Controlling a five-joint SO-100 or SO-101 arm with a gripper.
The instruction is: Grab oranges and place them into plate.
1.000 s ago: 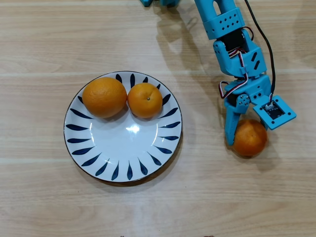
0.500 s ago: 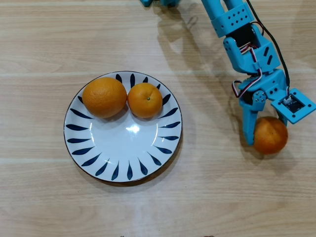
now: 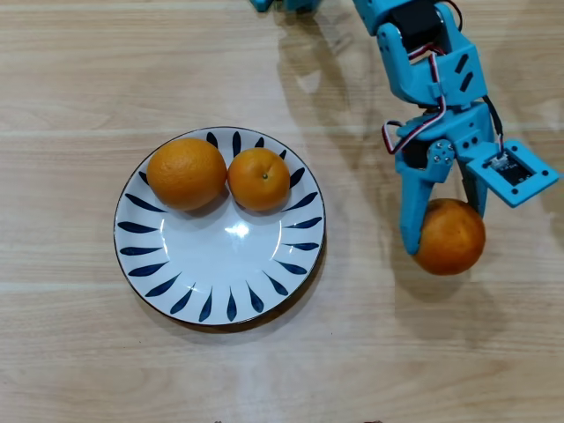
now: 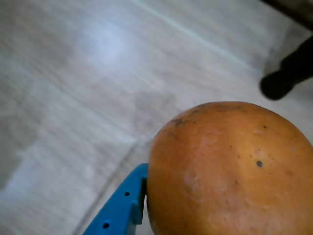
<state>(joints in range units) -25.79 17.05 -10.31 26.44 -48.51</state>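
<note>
A: Overhead view status?
B: Two dimpled round oranges (image 3: 218, 174) sit at 12 o'clock on white blue-stroked ceramic plate (image 3: 220, 286).
A: Third?
B: Blue fingers (image 3: 442, 234) clamped on third orange (image 3: 451, 240), 3 o'clock of plate; needs placing.

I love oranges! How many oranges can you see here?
3. A big orange and a smaller orange sit side by side on the plate; the third orange is in the gripper. None seem hidden.

Overhead view bright, sharp; glare spot on plate (image 3: 236, 231); soft shadows. Wrist view blurred, table (image 4: 73, 98) washed out
</note>
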